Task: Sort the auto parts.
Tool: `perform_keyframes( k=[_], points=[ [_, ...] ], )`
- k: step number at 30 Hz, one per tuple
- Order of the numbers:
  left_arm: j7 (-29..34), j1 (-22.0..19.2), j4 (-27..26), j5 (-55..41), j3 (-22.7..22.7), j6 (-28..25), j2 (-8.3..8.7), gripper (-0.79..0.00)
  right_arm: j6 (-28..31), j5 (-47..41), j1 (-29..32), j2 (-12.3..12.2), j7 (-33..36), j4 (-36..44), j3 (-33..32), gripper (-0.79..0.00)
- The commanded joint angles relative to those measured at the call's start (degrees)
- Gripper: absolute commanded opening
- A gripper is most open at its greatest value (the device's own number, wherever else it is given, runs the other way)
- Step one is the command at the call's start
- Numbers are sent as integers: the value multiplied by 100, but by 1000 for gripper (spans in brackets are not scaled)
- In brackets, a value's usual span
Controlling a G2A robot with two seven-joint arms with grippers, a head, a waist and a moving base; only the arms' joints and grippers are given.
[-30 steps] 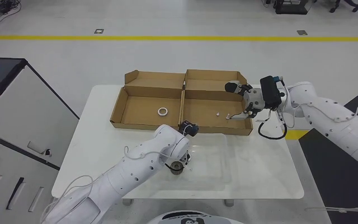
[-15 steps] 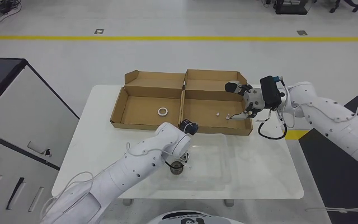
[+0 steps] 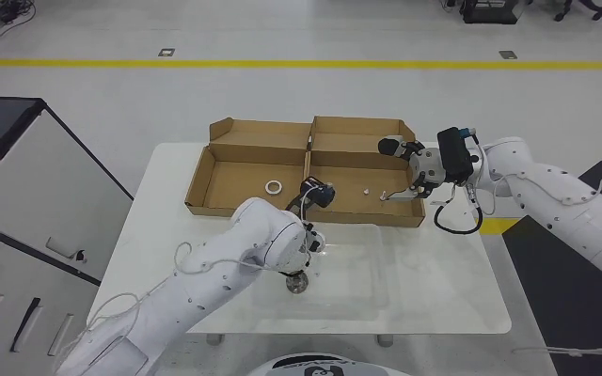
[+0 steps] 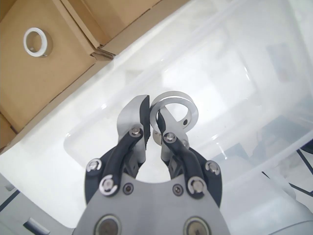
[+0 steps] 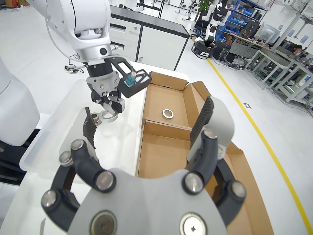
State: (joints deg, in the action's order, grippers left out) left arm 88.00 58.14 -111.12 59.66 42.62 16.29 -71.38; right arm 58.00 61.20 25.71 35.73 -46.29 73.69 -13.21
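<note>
My left gripper (image 4: 152,113) is shut on the rim of a silver metal ring (image 4: 174,110), one finger inside it and one outside, low over the clear plastic bin (image 4: 269,25). The right wrist view shows that gripper (image 5: 110,110) with the ring (image 5: 108,118) next to a short metal bushing (image 5: 95,118) in the bin. A white ring (image 3: 274,186) lies in the left compartment of the cardboard box (image 3: 254,132). My right gripper (image 3: 396,172) hangs open over the right compartment, where two small parts (image 3: 384,196) lie.
The clear bin (image 3: 376,282) stands in front of the box on the white table (image 3: 160,235). The box's flaps stand up along its far side. A grey cabinet (image 3: 38,188) is left of the table.
The left arm's wrist has swung toward the box, with the gripper staying over the bin. The right arm has not moved.
</note>
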Motion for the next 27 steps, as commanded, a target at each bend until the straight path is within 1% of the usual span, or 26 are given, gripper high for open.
perform_keyframes(
  k=[1,8,13,15,18,22,27],
  points=[
    [0,103,-279,-28,184,0,90,-785,0,0,0,0,0,0,0,0],
    [0,475,-1112,-372,950,-1,364,-785,0,0,0,0,0,0,0,0],
    [-16,737,-1489,-1256,1799,-83,507,-785,0,0,0,0,0,0,0,0],
    [-293,889,-1447,-1782,2190,-236,531,-785,0,0,0,0,0,0,0,0],
    [-868,1154,-1222,-2772,2638,-720,546,-785,0,0,0,0,0,0,0,0],
    [-1528,1431,-763,-4156,3080,-1574,552,-785,0,0,0,0,0,0,0,0],
    [-1896,1587,-200,-5659,3444,-2727,567,-785,0,0,0,0,0,0,0,0]
  ],
)
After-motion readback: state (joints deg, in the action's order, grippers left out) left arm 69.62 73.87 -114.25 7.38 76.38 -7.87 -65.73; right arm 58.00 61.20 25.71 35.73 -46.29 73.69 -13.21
